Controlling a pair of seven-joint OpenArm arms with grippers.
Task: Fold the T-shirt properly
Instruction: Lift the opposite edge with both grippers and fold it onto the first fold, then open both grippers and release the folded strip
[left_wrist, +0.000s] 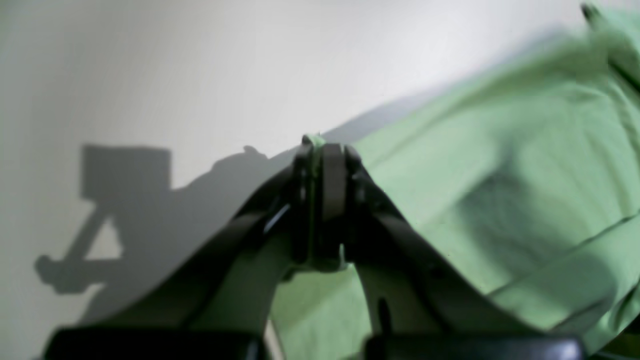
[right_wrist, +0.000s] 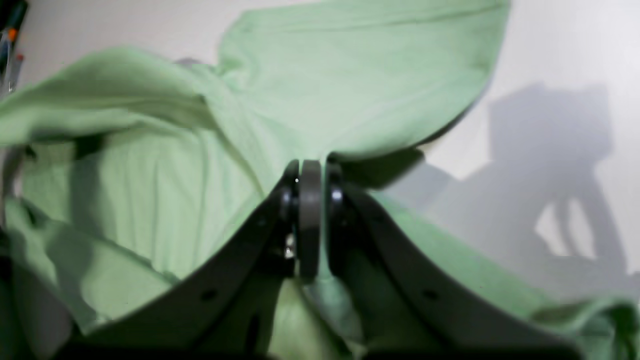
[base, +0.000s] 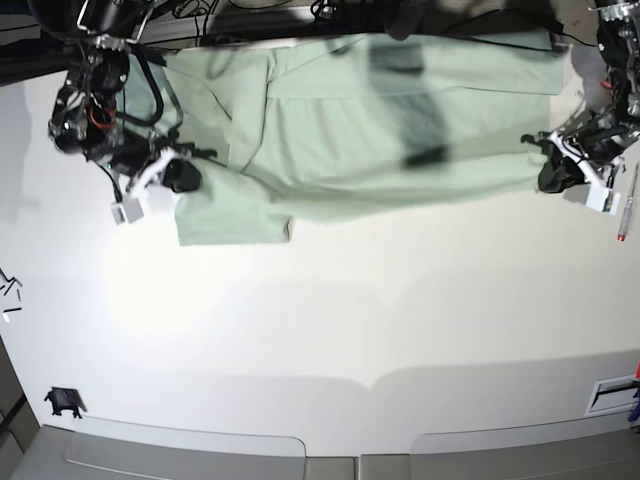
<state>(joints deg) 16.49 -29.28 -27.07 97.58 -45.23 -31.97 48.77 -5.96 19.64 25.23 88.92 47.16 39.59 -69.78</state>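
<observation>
The pale mint-green T-shirt lies spread across the far part of the white table, a sleeve sticking out at the lower left. My left gripper is at the shirt's right edge; in the left wrist view it is shut on a thin edge of the shirt. My right gripper is at the shirt's left side by the sleeve; in the right wrist view it is shut on a lifted fold of the shirt.
A pen lies at the table's right edge. A small black piece sits at the near left. Cables and dark gear run along the back edge. The near half of the table is bare white.
</observation>
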